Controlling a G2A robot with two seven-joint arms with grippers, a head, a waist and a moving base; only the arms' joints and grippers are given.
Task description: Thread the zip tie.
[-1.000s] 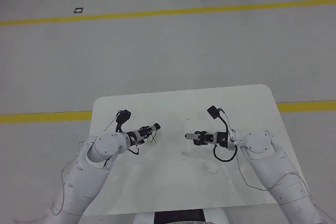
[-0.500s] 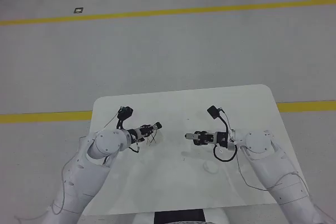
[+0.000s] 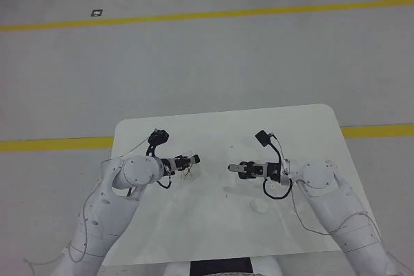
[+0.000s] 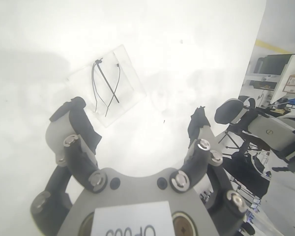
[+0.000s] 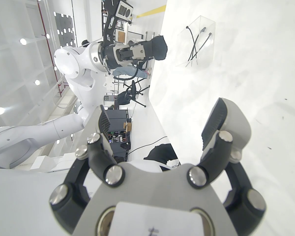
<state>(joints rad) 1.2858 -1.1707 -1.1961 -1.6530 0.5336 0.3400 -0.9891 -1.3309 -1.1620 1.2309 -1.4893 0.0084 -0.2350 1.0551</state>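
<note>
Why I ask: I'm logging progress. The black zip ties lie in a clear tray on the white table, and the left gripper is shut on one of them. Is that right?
Not quite. The left gripper is not shut on a tie: the left wrist view shows its jaws open and empty. The black zip ties do lie in the clear tray on the white table.

Thin black zip ties point(image 4: 108, 82) lie loose, crossed over one another, inside a clear box point(image 4: 129, 71) on the counter point(image 4: 162, 25).
</note>
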